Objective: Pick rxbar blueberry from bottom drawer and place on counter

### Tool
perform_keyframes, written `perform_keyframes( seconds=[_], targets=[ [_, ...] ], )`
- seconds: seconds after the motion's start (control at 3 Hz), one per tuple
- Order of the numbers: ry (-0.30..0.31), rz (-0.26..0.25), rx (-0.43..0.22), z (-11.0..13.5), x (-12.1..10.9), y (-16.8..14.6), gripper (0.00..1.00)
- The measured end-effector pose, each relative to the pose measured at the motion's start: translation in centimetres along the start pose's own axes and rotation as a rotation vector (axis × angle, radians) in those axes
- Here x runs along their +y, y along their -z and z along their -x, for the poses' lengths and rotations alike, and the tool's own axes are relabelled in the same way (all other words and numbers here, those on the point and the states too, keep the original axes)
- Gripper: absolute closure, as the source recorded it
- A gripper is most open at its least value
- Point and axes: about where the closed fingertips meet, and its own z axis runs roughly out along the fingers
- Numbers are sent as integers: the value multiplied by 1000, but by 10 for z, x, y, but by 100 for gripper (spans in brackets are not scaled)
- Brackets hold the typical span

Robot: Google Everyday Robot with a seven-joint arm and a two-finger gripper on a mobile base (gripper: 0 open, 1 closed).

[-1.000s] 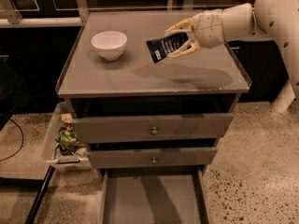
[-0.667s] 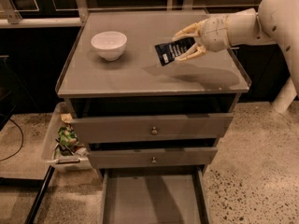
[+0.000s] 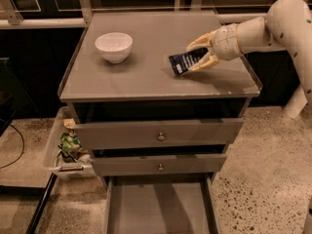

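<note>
Over the counter (image 3: pixel 146 79), the arm (image 3: pixel 253 30) stretches sideways, gripper (image 3: pixel 192 58) jaws pinching the tilted rxbar blueberry (image 3: pixel 180 63).

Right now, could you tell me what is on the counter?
A white bowl sits on the counter; the gripper holds the rxbar blueberry over it, hiding the surface beneath.

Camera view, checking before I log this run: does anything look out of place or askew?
The rxbar blueberry is held tilted in the hand over the right side of the counter, not lying flat. The bottom drawer stands pulled open. Otherwise nothing stands out.
</note>
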Motion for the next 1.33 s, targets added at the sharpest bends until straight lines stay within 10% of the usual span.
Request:
perform_keyframes(
  seconds=[1.33],
  targets=[
    [-1,1,1,-1,0,0,13]
  ],
)
